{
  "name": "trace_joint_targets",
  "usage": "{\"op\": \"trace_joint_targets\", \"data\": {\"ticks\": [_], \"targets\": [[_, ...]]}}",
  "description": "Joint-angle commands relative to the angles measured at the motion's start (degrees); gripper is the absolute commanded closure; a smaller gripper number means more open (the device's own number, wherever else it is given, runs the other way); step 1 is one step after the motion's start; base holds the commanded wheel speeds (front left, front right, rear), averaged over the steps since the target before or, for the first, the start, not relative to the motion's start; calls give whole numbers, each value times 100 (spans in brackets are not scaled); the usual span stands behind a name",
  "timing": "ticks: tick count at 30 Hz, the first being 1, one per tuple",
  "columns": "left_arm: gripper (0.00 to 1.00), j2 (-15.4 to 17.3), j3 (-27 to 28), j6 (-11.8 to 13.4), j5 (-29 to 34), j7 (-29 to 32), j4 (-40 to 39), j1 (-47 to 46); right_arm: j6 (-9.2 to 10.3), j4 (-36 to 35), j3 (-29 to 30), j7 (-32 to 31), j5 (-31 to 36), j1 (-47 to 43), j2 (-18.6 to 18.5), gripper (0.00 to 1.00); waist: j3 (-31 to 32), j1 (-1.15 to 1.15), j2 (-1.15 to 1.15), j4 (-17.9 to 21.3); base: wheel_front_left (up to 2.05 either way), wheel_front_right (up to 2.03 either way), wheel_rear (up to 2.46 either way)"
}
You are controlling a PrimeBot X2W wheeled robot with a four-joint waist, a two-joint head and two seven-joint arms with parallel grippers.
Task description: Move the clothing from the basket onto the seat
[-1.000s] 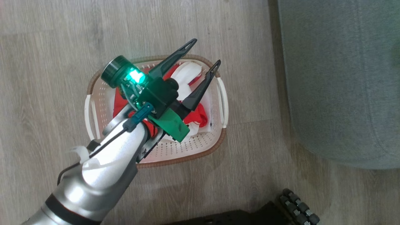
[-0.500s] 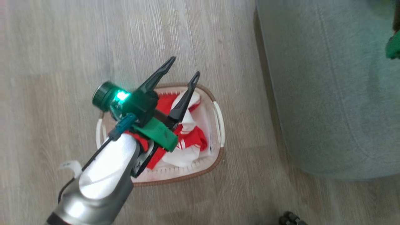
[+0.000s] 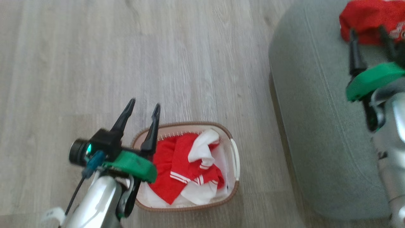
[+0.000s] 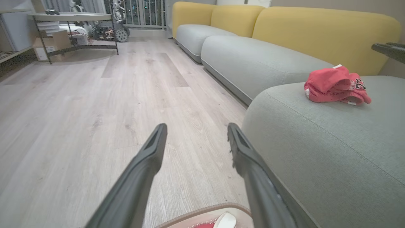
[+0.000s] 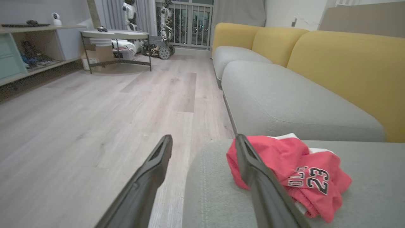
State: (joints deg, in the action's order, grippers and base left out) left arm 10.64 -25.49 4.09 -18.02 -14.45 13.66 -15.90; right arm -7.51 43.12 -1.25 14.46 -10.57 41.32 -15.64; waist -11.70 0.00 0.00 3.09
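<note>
Hovering above the left rim of the basket [image 3: 190, 124], the left gripper [image 3: 144, 104] has its fingers spread wide with nothing between them. Well to the right of the basket, the right gripper [image 3: 367, 30] is likewise spread and empty over the seat [image 3: 316, 126], fingertips beside the red number-23 jersey [image 3: 370, 14] lying there. Red, white-striped clothing [image 3: 177, 164] lies bundled inside the basket, which stands on the wooden floor [image 3: 95, 63].

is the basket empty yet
Not empty: the basket holds crumpled red clothing with white stripes; a red number 23 jersey already lies on the seat.
</note>
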Motion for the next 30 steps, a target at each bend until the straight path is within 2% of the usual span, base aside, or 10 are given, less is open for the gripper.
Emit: {"op": "trace_joint_targets", "data": {"ticks": [1,8,16,21,26,30], "targets": [[0,76,288,33,-42,-54,-215,-7,2,-244,-100,53,-68,-109,57,0,341,0,0,-215,0,0,0],[0,17,705,84,-16,-54,-294,705,2,-938,30,53,-75,-1042,522,0,846,0,0,-402,0,0,0],[0,-125,1210,130,18,-54,-455,1489,2,-1847,163,53,305,-2294,1160,0,1230,0,0,-460,0,0,0],[0,-228,1456,75,108,-54,-532,1844,2,-2239,116,53,311,-2835,1265,0,1354,0,0,-496,0,0,0],[0,-348,1593,-51,238,-54,-506,2033,2,-2496,-58,53,-98,-3281,1274,0,1471,0,0,-524,0,0,0],[0,-439,1670,-129,326,-54,-493,2124,2,-2610,-144,53,-185,-3568,1275,0,1546,0,0,-539,0,0,0]]}}
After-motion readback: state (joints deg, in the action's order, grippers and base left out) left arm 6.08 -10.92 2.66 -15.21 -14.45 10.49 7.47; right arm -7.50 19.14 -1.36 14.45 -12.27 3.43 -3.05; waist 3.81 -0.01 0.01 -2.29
